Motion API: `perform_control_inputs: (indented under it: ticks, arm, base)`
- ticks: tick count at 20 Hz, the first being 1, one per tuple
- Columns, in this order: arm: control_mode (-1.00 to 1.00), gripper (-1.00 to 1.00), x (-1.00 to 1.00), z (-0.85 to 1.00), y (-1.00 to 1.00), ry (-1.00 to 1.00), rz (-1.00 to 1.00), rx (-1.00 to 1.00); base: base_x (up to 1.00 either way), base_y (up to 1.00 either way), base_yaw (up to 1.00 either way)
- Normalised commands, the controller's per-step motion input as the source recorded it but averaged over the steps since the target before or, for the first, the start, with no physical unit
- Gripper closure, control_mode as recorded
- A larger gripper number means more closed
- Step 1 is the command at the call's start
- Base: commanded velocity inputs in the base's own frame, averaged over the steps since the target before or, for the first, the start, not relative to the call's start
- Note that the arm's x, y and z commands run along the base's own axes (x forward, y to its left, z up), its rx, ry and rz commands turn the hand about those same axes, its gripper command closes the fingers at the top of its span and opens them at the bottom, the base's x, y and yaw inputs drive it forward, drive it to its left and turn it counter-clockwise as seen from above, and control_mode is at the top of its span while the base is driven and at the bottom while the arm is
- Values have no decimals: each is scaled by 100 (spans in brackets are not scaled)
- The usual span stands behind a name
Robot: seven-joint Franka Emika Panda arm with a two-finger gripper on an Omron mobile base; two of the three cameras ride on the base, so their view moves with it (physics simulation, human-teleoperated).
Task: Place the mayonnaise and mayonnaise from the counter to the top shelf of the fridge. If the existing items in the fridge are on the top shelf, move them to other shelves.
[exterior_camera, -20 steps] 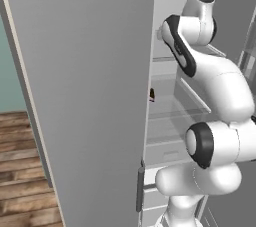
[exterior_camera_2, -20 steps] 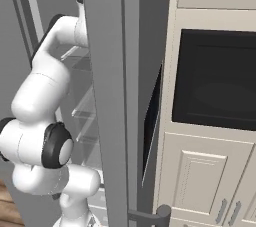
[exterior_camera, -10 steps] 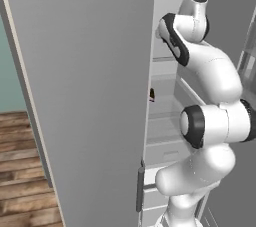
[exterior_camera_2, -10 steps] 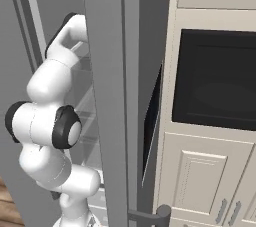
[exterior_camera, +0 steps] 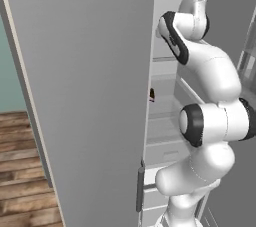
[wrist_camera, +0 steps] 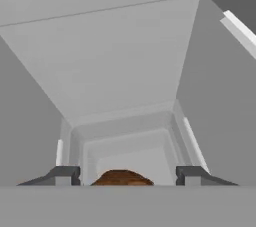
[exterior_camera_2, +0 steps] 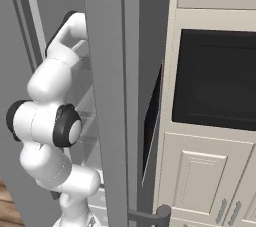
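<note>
The white arm reaches deep into the open fridge (exterior_camera: 165, 121), its upper links at the upper right of the left base view and the upper left of the right base view; in the hand view the gripper (wrist_camera: 128, 175) looks into the white interior, its two dark fingertips (wrist_camera: 65, 173) standing apart at the bottom of the frame with a small orange-brown ball (wrist_camera: 121, 178) low between them; whether the tips already press on the ball cannot be told, since only its top shows above the lower edge; a tiny dark thing (exterior_camera: 151, 94) sits at the centre of the left base view, just past the edge of the grey door (exterior_camera: 85, 96), on one of the inner shelves, though which shelf is unclear; judging by this, the work is at its early clearing stage, with one existing item being taken up; the other, if it sits on the top shelf, is yet to be shifted; placing both jars of mayonnaise looks still to come.
</note>
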Motion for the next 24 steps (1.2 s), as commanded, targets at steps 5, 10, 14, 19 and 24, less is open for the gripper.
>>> perform_control_inputs:
  ticks: [5, 10, 14, 19, 24]
  arm:
    - [-100, 100, -25, -21, 0, -9, 0, 0]
    - [-100, 100, -46, -1, 0, -27, 0, 7]
    - [-100, 100, -86, 12, 0, -44, 0, 18]
    - [-100, 100, -100, 51, 0, -33, -4, 16]
    - [-100, 100, -100, 47, 0, -14, -16, 2]
  base:
    - [0, 0, 0]
    - [0, 0, 0]
    - [0, 0, 0]
    - [0, 0, 0]
    - [0, 0, 0]
